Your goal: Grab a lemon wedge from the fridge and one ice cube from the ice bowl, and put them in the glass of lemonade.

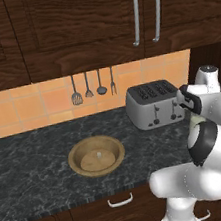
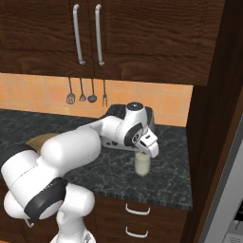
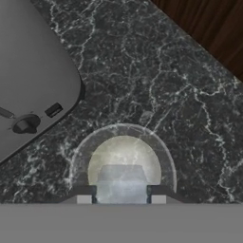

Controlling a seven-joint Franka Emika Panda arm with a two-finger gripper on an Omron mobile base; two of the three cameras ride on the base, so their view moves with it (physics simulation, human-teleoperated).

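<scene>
One gripper [image 3: 121,199] | over glass of lemonade [image 3: 124,159] | possibly ice cube [image 3: 121,182] between fingertips | no writing legible

black white-veined counter [image 1: 33,155], brown wooden bowl [image 1: 96,156]

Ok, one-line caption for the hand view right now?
Hand over the lemonade glass with an ice cube between its fingertips, toaster alongside.

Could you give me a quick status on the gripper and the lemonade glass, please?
Gripper right above the glass of lemonade, fingers slightly apart with a whitish ice cube between them. Toaster beside the glass, apart from it. Ice bowl on the counter.
</scene>
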